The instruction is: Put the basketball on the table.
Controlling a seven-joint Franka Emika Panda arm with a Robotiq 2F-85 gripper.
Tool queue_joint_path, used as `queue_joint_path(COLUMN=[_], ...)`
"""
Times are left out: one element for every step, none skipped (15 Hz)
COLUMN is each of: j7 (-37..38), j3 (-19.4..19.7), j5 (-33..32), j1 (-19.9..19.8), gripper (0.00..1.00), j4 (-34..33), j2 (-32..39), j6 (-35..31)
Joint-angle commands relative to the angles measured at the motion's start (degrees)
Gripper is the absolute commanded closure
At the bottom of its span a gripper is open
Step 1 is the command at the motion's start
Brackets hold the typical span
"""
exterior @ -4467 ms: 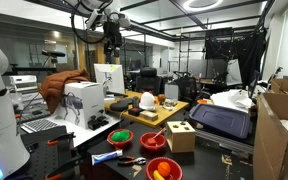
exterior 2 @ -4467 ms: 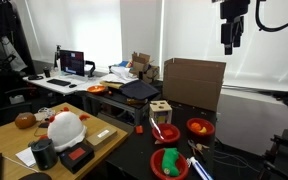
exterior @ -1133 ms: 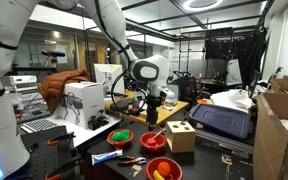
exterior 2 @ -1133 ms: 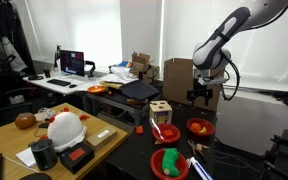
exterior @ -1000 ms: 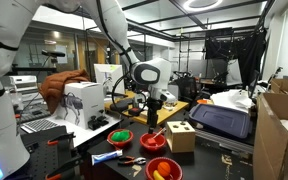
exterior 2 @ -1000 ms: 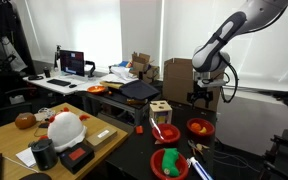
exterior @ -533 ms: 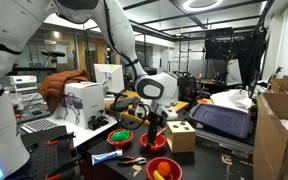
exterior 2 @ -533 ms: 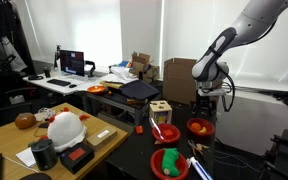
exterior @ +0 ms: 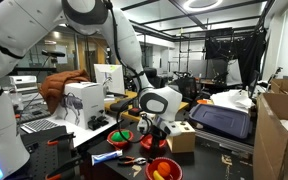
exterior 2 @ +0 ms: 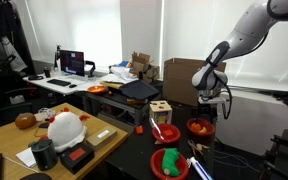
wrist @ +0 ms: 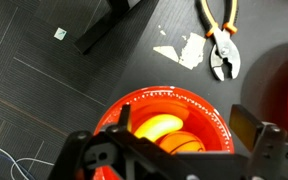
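Note:
The basketball (wrist: 181, 144) is a small orange ball lying in a red bowl (wrist: 209, 112) beside a yellow banana-shaped toy (wrist: 157, 126). In the wrist view my gripper (wrist: 184, 120) is open and hangs just above that bowl, one finger over each side of the rim. In both exterior views the gripper (exterior: 152, 131) (exterior 2: 202, 112) is low over the red bowl (exterior 2: 199, 128) on the dark table (wrist: 44, 90) (exterior 2: 229, 160). The ball itself shows in the exterior views.
Orange-handled pliers (wrist: 219, 40) and a white scrap (wrist: 184, 52) lie on the table beyond the bowl, and a black bar is past the table edge. A wooden block box (exterior: 180, 136) (exterior 2: 161, 110), a red bowl with a green toy (exterior 2: 169, 162), another red bowl (exterior: 163, 169) and a cardboard box (exterior 2: 192, 80) stand near.
The arm has come down from high above the table to just over the red bowl. The gripper stays open. The ball has not moved.

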State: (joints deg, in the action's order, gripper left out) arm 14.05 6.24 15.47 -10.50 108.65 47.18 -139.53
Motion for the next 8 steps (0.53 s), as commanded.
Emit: queue_joint_path(j7=[1.4,1.4,1.5,1.4,1.6,1.6,1.7,1.7], j3=[0.7,0.8,0.7,0.5,0.4,0.3,0.3,0.2], j5=[1.3,1.3,1.4,1.5,1.5,1.6,1.4,1.3], j1=[-1.3,-1.6,-1.9,-2.0,-2.1,-2.0,-1.7,-1.7], gripper=[0.0,0.0,0.0,0.0,0.0,0.0,0.0,0.0], j4=[-4.6,-5.8,-7.0,-8.4,-9.6,-10.8,-12.0,-13.1], j2=[4.4,5.5,6.4,7.4,8.1,8.9,9.7,10.3], j6=[-1.1,-1.4,-1.5,-1.8,-1.9,-2.0,-2.2,-2.1])
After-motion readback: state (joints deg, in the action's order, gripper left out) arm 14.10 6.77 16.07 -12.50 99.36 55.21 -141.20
